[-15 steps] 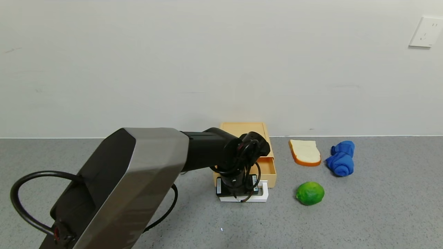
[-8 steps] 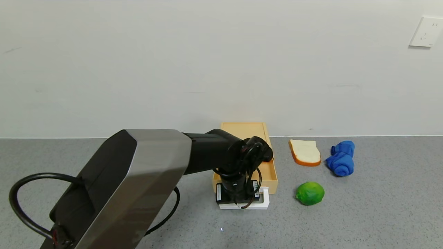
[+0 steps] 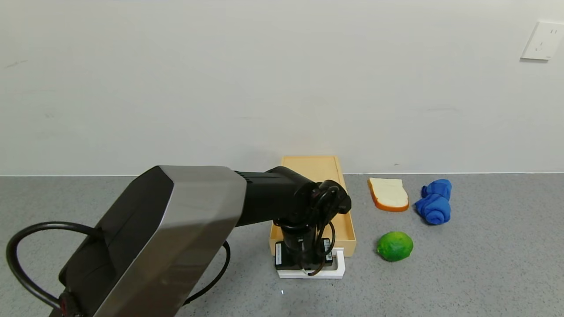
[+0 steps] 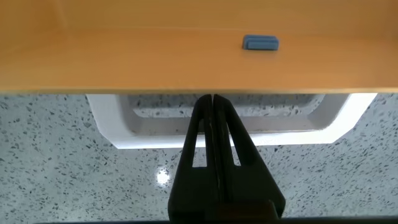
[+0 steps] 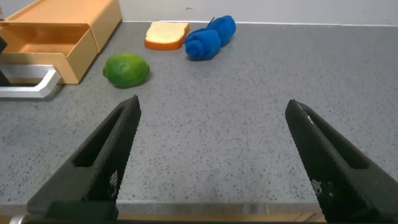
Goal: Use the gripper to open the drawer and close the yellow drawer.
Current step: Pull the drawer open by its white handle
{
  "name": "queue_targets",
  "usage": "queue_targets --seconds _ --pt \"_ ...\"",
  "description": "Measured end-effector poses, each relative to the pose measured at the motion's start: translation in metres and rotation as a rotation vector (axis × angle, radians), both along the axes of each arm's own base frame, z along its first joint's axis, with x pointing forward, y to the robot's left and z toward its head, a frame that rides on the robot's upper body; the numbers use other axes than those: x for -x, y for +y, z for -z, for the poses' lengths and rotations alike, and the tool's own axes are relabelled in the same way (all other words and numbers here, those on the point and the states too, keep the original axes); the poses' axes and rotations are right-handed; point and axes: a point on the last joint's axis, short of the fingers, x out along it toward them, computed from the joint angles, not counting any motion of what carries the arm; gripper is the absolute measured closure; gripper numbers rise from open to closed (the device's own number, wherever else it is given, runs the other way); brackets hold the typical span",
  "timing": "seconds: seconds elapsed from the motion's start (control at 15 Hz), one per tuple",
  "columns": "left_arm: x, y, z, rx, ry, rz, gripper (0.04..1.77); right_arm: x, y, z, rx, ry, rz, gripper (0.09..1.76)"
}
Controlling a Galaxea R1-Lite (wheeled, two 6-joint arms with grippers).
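A: Left side first. Where's the left tool (image 4: 212, 124)?

B: Head view has the left arm (image 3: 176, 229) reaching in from the lower left over the grey table (image 3: 484, 273). Its wrist hangs above the white loop handle (image 3: 338, 264) at the near end of the drawer (image 3: 348, 229). Wrist view shows the left tool pointing into the handle loop (image 4: 112, 121), tips at the drawer's front edge

A: Tool state?

B: Closed, the two black fingers (image 4: 198, 134) pressed together with no gap. The handle bar crosses behind them; cannot tell if they touch it

A: Drawer?

B: Pale yellow-tan tray, pulled out toward the robot from the flat box (image 3: 310, 163) that sits against the wall. Interior is exposed. A small blue item (image 4: 260, 42) lies on the drawer floor in the wrist view. Handle rests on the table at the near end

A: To the right of that?

B: Green lime (image 3: 395, 246) just beside the drawer's near right corner, apart from it. Bread slice (image 3: 387, 194) farther back, then a rolled blue cloth (image 3: 434, 201) just right of the bread. Wall socket (image 3: 542, 40) up at the far right

A: Right tool (image 5: 211, 155)?

B: Not in the head view. Its own wrist view shows it open, fingers (image 5: 93, 168) spread wide, held well above the table and well apart from the lime (image 5: 126, 70) and drawer (image 5: 43, 46)
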Motion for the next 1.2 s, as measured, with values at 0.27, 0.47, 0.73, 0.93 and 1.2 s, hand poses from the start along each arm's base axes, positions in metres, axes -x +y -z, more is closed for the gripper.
queue_targets --seconds 0.27,0.47,0.73,0.93,1.2 --pt "0.009 -0.002 0.001 -0.008 0.013 0.001 1.7 0.0 0.0 0.0 0.0 0.0 0.0 0.14" --pt "0.018 -0.001 -0.001 -0.017 0.028 0.008 1.7 0.0 0.0 0.0 0.0 0.0 0.0 0.14" --pt "0.027 -0.001 -0.003 -0.021 0.033 0.013 1.7 0.0 0.0 0.0 0.0 0.0 0.0 0.14" --pt "0.028 -0.002 -0.005 -0.017 0.029 0.016 1.7 0.0 0.0 0.0 0.0 0.0 0.0 0.14" --pt "0.032 0.002 -0.021 0.02 0.022 0.027 1.7 0.0 0.0 0.0 0.0 0.0 0.0 0.14"
